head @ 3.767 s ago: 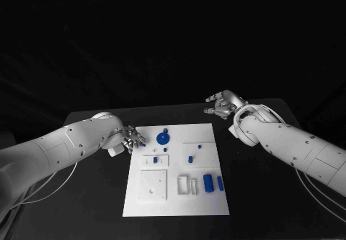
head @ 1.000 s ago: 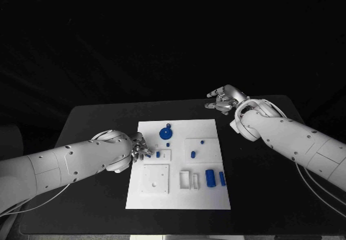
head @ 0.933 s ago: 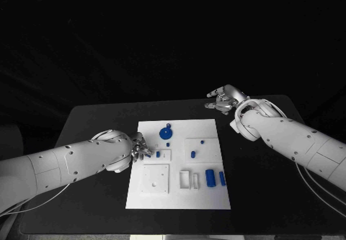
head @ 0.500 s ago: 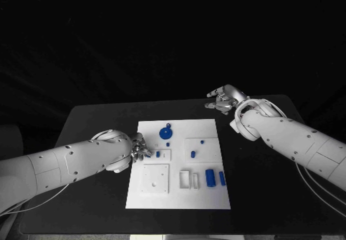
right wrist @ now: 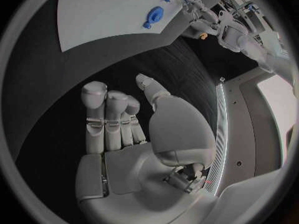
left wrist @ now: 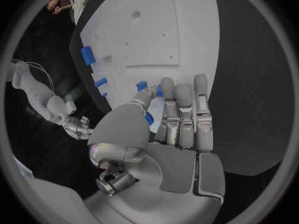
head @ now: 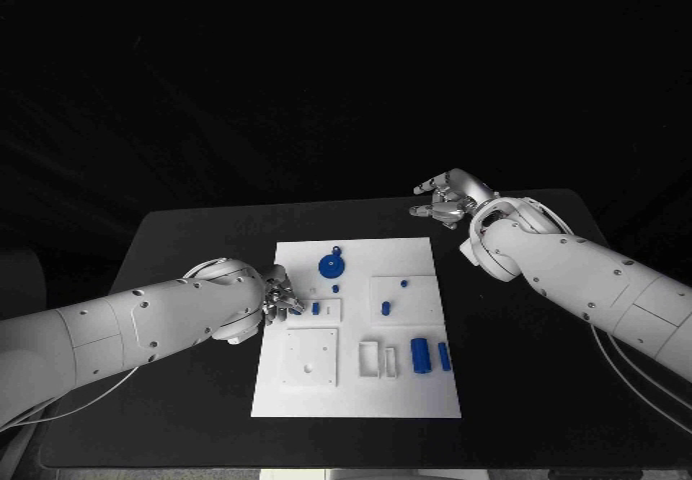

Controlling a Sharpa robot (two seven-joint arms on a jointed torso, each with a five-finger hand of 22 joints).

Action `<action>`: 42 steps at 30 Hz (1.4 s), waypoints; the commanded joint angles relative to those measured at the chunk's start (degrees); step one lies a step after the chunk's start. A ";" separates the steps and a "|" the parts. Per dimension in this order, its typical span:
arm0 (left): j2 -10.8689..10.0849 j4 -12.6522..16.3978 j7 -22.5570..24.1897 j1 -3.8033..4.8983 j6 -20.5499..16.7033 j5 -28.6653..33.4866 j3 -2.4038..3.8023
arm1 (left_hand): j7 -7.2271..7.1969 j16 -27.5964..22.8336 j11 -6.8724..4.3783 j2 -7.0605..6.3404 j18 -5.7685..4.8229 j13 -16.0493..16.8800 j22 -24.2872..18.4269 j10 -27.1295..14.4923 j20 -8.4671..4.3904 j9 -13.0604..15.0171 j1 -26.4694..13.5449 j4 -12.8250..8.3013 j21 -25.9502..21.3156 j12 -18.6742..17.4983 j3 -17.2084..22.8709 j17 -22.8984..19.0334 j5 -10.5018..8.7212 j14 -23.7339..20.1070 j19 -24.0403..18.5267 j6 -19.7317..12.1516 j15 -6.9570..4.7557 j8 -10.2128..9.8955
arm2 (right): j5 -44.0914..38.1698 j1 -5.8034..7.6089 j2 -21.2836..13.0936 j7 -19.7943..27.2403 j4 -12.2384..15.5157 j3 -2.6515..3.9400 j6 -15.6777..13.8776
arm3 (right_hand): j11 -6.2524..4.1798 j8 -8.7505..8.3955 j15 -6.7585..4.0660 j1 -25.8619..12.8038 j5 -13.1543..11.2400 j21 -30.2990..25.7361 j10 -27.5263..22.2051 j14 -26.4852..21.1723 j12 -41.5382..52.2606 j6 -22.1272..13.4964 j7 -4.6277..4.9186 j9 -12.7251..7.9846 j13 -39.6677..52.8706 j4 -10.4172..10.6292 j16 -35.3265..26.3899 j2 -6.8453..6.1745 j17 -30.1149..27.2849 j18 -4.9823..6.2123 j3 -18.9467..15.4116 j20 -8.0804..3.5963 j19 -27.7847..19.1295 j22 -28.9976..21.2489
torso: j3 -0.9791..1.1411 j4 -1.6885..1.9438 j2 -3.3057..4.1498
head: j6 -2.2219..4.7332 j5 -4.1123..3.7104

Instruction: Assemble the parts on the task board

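Note:
The white task board (head: 310, 400) lies in the middle of the table. On it are a round blue part (head: 330, 266), two blue bars (head: 420, 355) near the right edge, and several small blue pegs (head: 387, 309). My left hand (head: 277, 300) rests at the board's left edge. Its fingers lie straight and side by side over the board (left wrist: 187, 35), and the thumb and a finger pinch a small blue part (left wrist: 157, 90). My right hand (head: 450, 200) hovers beyond the board's far right corner with its fingers (right wrist: 109, 114) loosely apart, holding nothing. The round part (right wrist: 153, 16) shows far from it.
Black table (head: 188, 250) surrounds the board, with bare surface on both sides. White raised fixtures (head: 309, 358) stand on the board's near half. My left forearm (head: 130, 325) lies across the table's left side.
Since 3.8 s ago the left hand has come nearer along the board's left edge and stayed at about the same height; the camera shifted too. Over the last second nothing visibly moves.

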 commanded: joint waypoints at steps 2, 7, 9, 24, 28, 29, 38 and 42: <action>0.45 -0.57 0.10 -0.18 1.09 -0.09 -0.13 | -2.34 -0.40 -0.03 0.07 -0.44 0.11 1.01 0.16 -0.10 -0.36 -0.32 -0.84 0.10 -0.23 0.64 0.02 -0.45 0.20 -0.21 2.67 0.22 -0.70 | 0.11 -0.04 0.03 0.32 0.04 0.02 0.60 | -0.27 -0.01 -0.06 -0.63 0.27 -0.28 0.10 0.23 -0.23 0.19 -0.03 0.08 0.05 0.24 -0.29 -0.06 -0.12 0.93 0.18 0.01 3.12 3.43 | 0.00 -0.06 0.02 | 0.00 -0.02; 0.89 -0.92 -0.19 -0.33 1.16 0.07 -0.13 | -2.77 -0.47 -0.13 -1.89 -0.44 0.20 0.82 0.04 0.07 -1.10 -1.11 0.96 -0.42 -0.16 -1.35 -0.02 -1.40 0.18 -0.06 3.03 0.28 -1.22 | 0.13 -0.04 0.04 0.33 -0.09 0.02 0.53 | -0.26 -0.01 -0.06 -0.50 0.23 -0.25 0.07 0.24 -0.27 0.20 -0.02 0.09 0.02 0.14 -0.29 -0.06 -0.12 0.92 0.23 0.01 3.12 3.42 | 0.00 -0.06 0.00 | 0.02 -0.14; 0.99 -1.00 -0.30 -0.38 1.12 0.09 -0.13 | -2.88 -0.49 -0.18 -2.63 -0.44 0.26 0.74 -0.01 0.10 -1.59 -0.73 2.32 -0.83 -0.08 -2.31 -0.05 -1.54 0.20 0.16 3.37 0.28 -1.50 | 0.13 -0.04 0.02 0.33 -0.13 0.02 0.51 | -0.26 -0.01 -0.06 -0.50 0.23 -0.25 0.07 0.24 -0.27 0.20 -0.02 0.09 0.02 0.14 -0.29 -0.06 -0.12 0.92 0.23 0.01 3.12 3.42 | 0.00 -0.04 -0.01 | 0.00 -0.17; 1.08 -1.40 -1.17 -0.55 1.51 0.13 -0.13 | -2.96 -0.56 -0.15 -6.21 -0.44 0.36 0.85 -0.24 0.29 -2.66 1.23 8.10 -2.87 0.12 -7.08 -0.18 -4.09 0.08 0.92 4.30 0.39 -1.82 | 0.24 -0.08 0.02 0.39 -0.24 0.02 0.47 | -0.26 -0.01 -0.06 -0.61 0.26 -0.28 0.07 0.23 -0.29 0.17 -0.03 0.08 0.00 0.16 -0.34 -0.07 -0.17 0.92 0.21 0.01 3.12 3.40 | -0.01 -0.01 -0.01 | -0.07 -0.37; 1.03 -1.51 -1.45 -0.55 1.20 0.12 -0.13 | -2.81 -0.63 -0.03 -6.27 -0.44 0.43 0.85 -0.31 0.37 -2.54 1.23 9.32 -3.26 0.28 -8.93 -0.23 -8.15 -0.01 1.01 4.27 0.49 -1.61 | 0.29 -0.12 0.04 0.42 -0.29 0.02 0.43 | -0.26 -0.01 -0.06 -0.61 0.26 -0.28 0.07 0.23 -0.29 0.17 -0.03 0.08 0.00 0.16 -0.34 -0.07 -0.17 0.92 0.21 0.01 3.12 3.40 | -0.02 0.01 -0.02 | 0.00 -0.38; 1.03 -1.56 -1.53 -0.55 1.04 0.10 -0.13 | -2.77 -0.64 0.00 -6.33 -0.44 0.44 0.85 -0.33 0.40 -2.47 1.17 9.70 -3.36 0.31 -9.39 -0.24 -9.02 -0.02 1.03 4.23 0.51 -1.53 | 0.31 -0.13 0.05 0.43 -0.30 0.02 0.42 | -0.26 -0.01 -0.06 -0.61 0.26 -0.28 0.07 0.23 -0.29 0.17 -0.03 0.08 0.00 0.16 -0.34 -0.07 -0.17 0.92 0.21 0.01 3.12 3.40 | -0.02 0.02 -0.01 | 0.00 -0.38; 1.06 -2.53 -2.75 -0.56 -0.32 -0.29 -0.10 | -2.27 -0.57 0.34 -9.85 -0.44 0.64 0.94 -0.53 0.53 -1.64 0.02 15.42 -4.07 0.96 -9.65 -0.32 -17.85 -0.11 1.37 3.78 0.72 -0.44 | 0.41 -0.23 0.05 0.46 -0.37 0.02 0.34 | -0.25 -0.02 -0.06 -0.72 0.32 -0.37 0.09 0.23 -0.30 -0.01 -0.01 0.08 -0.03 0.24 -0.41 -0.07 -0.24 0.92 0.13 0.01 3.12 3.35 | -0.06 -0.06 0.03 | 0.00 -0.36; 0.95 -2.79 -3.12 -0.55 -0.96 -0.43 -0.07 | -2.16 -0.53 0.46 -12.11 -0.44 0.55 0.97 -0.61 0.57 -1.55 -0.47 17.94 -4.31 1.05 -8.54 -0.38 -18.28 -0.16 1.46 3.76 0.76 -0.21 | 0.43 -0.27 0.03 0.47 -0.41 0.02 0.38 | -0.25 -0.02 -0.06 -0.72 0.32 -0.37 0.09 0.23 -0.30 -0.01 -0.01 0.08 -0.03 0.24 -0.41 -0.07 -0.24 0.92 0.13 0.01 3.12 3.35 | -0.04 -0.06 0.04 | -0.05 -0.44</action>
